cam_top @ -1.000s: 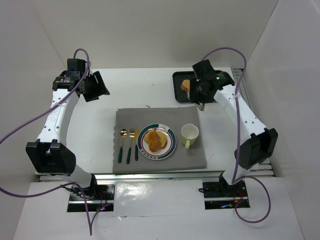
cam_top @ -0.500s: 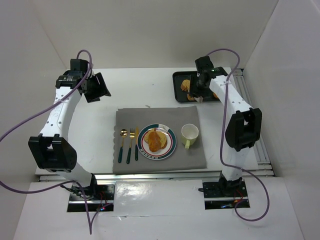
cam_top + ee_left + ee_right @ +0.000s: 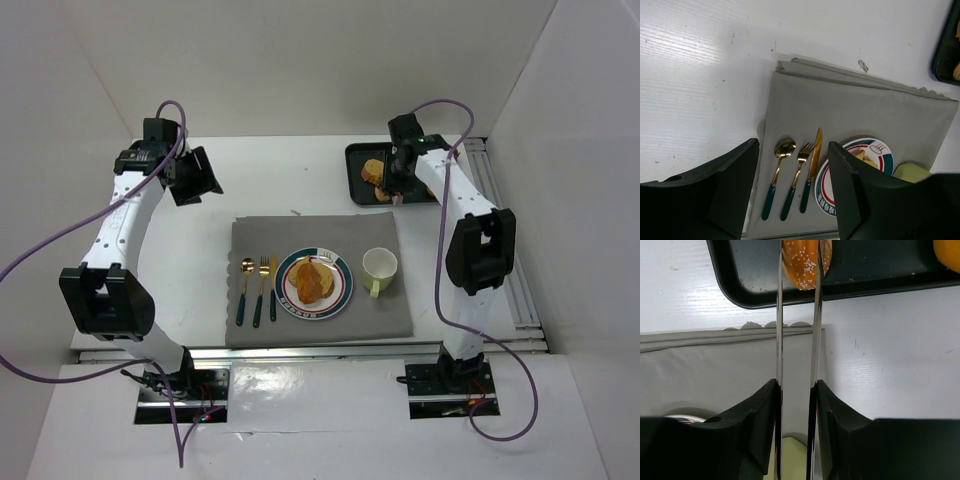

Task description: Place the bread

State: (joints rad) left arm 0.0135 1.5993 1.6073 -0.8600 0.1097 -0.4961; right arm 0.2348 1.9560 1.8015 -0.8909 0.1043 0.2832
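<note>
A sesame bread roll point(image 3: 801, 261) lies at the near edge of the black tray point(image 3: 875, 270), pinched between the two long metal blades on my right gripper point(image 3: 798, 282), which is shut on it. From above, that bread point(image 3: 384, 194) and my right gripper point(image 3: 393, 188) are at the tray's point(image 3: 425, 190) front left. A second roll point(image 3: 373, 168) lies further back in the tray. Another bread piece point(image 3: 312, 280) rests on the striped plate point(image 3: 340, 298). My left gripper point(image 3: 195, 175) hangs open and empty over the table's far left.
A grey cloth point(image 3: 400, 310) carries the plate, a pale green cup point(image 3: 379, 266) and a gold spoon, fork and knife point(image 3: 799, 172) with dark handles. White walls enclose the table on three sides.
The right arm swung back over the tray, brought its blades down around the near roll and narrowed them onto it. The left arm barely shifted.
</note>
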